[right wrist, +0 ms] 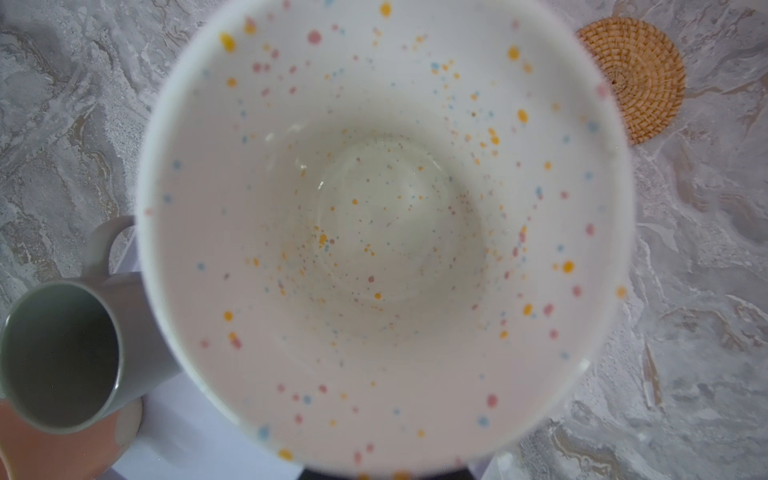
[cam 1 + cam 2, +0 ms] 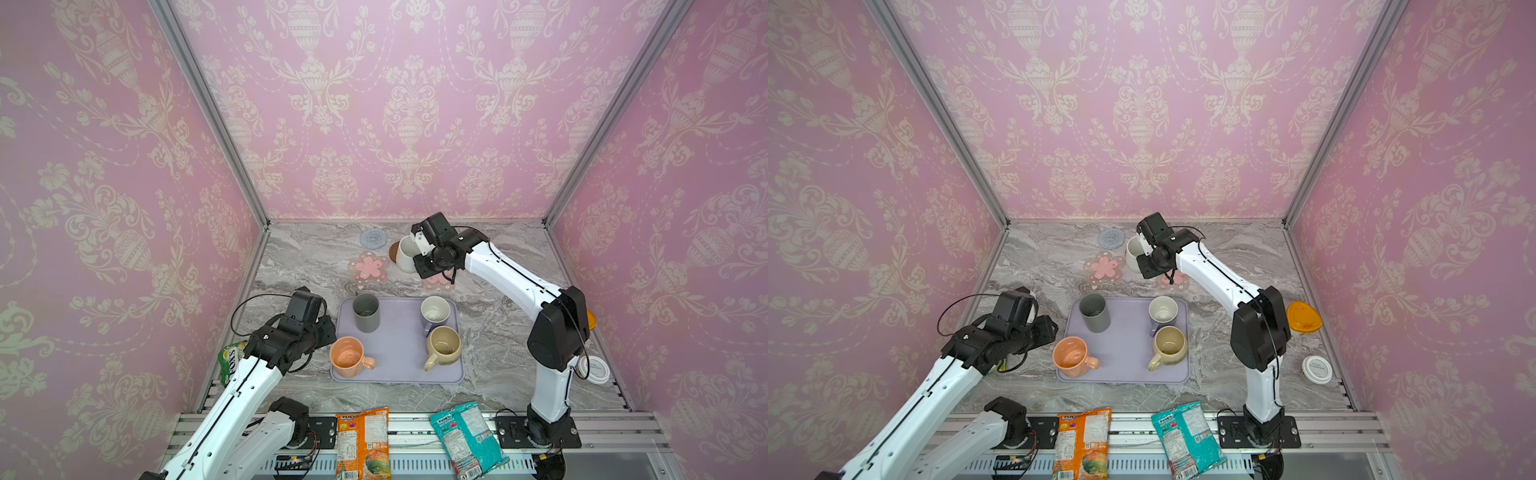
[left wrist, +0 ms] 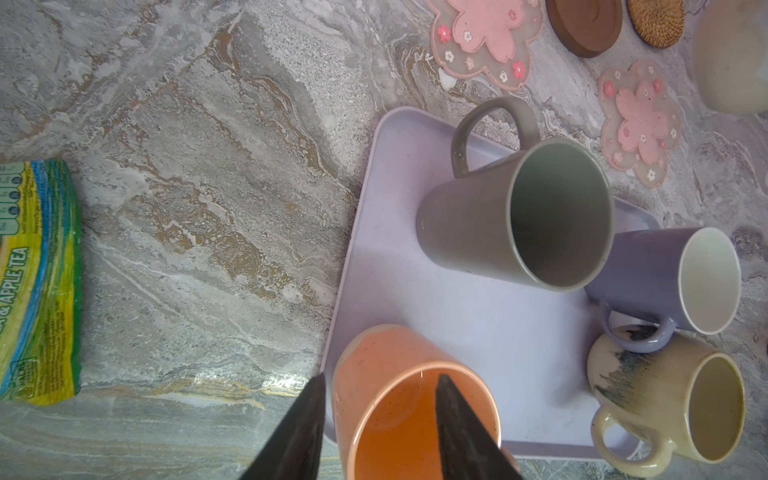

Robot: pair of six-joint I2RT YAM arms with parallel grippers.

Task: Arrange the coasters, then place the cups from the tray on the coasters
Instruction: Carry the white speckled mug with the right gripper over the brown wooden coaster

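Lab test booth: pink damask wallpaper panels (image 2: 411, 104), aluminium frame (image 2: 210, 112), marble-look tabletop (image 2: 299, 266), rail-mounted robot arms (image 2: 507, 270).

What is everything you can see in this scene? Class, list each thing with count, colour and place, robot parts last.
tray: one, lavender, centre of the table.
grey cup: one, dark grey, tray's far-left corner.
lavender cup: one, lavender, tray's far right.
beige cup: one, beige-yellow, tray's near right.
peach cup: one, peach-orange, tray's near-left corner.
speckled cup: one, white, far side, in the right fingers.
flower coasters: two, pink, beyond the tray.
round coasters: three, grey-blue, dark brown, tan, far side.
lid: one, orange, right edge.
container: one, white-lidded, right edge.
packets: three, green at left, orange and teal on the front rail.
left fingers: black, open, in the air near the peach cup.
right fingers: shut on the speckled cup's rim.
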